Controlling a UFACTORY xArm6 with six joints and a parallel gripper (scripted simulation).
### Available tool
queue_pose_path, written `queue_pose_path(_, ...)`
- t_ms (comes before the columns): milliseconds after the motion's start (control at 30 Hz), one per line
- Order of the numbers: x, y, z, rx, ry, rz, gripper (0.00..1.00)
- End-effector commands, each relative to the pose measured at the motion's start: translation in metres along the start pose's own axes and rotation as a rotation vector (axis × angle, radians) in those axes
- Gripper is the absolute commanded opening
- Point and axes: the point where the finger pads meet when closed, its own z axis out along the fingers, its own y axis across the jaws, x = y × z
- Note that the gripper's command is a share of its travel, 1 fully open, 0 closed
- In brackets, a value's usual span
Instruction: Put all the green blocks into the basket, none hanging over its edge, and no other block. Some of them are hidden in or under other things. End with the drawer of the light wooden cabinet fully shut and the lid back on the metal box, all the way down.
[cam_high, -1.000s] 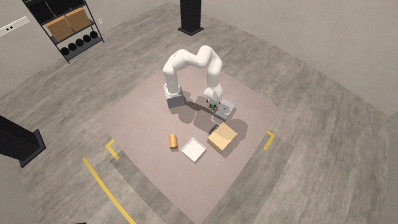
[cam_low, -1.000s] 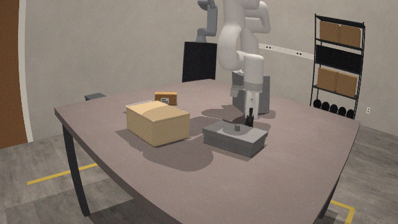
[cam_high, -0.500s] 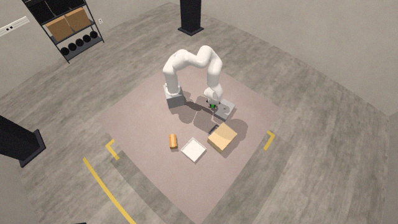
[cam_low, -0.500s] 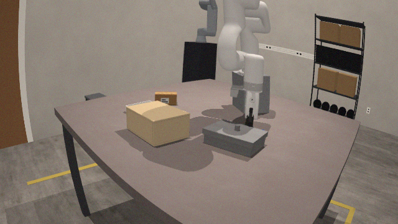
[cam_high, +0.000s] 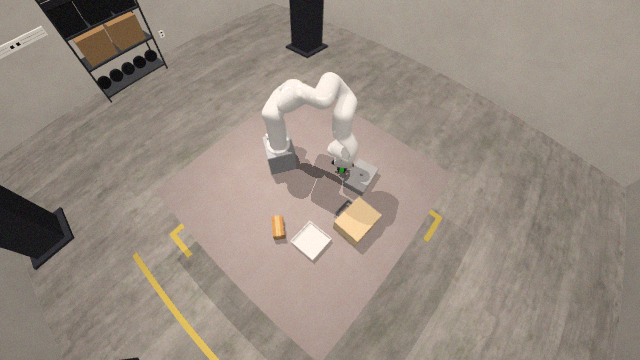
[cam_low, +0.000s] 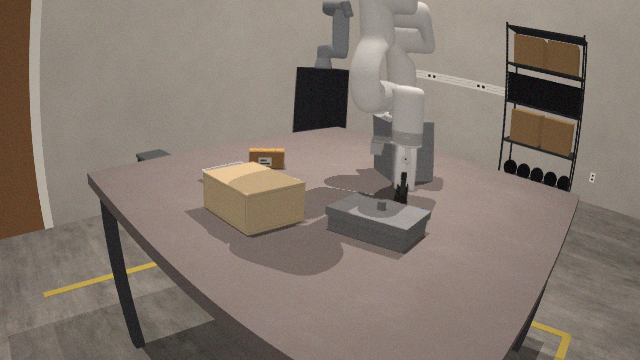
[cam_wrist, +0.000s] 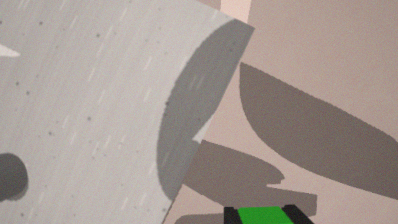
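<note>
My gripper (cam_high: 342, 168) (cam_low: 401, 194) is shut on a green block (cam_high: 342, 171) (cam_wrist: 264, 215) just above the table, beside the back edge of the grey metal box (cam_high: 361, 179) (cam_low: 377, 225) (cam_wrist: 90, 110). In the wrist view the block sits between the two black fingertips at the bottom edge. The box's lid, with a small knob (cam_low: 381, 205), lies flat on the box. The white basket (cam_high: 311, 241) (cam_low: 220, 166) stands at the front of the table and looks empty. The light wooden cabinet (cam_high: 357, 220) (cam_low: 253, 197) stands between basket and box; I cannot tell its drawer's state.
A small orange-brown box (cam_high: 278, 226) (cam_low: 266, 157) lies left of the basket. The arm's grey base (cam_high: 280, 159) stands behind the metal box. A shelf rack (cam_low: 542, 100) and black pillars stand off the table.
</note>
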Motion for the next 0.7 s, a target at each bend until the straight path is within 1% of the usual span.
queue_pose_path(0,0.0,-0.002,-0.006,0.004,0.0,0.0,0.0)
queue_pose_path(200,0.0,-0.002,-0.02,0.004,0.0,0.0,0.0)
queue_pose_path(433,0.0,-0.002,-0.042,0.004,0.0,0.0,0.0)
queue_pose_path(500,0.0,-0.002,-0.042,0.004,0.0,0.0,0.0)
queue_pose_path(667,0.0,-0.002,-0.06,0.004,0.0,0.0,0.0)
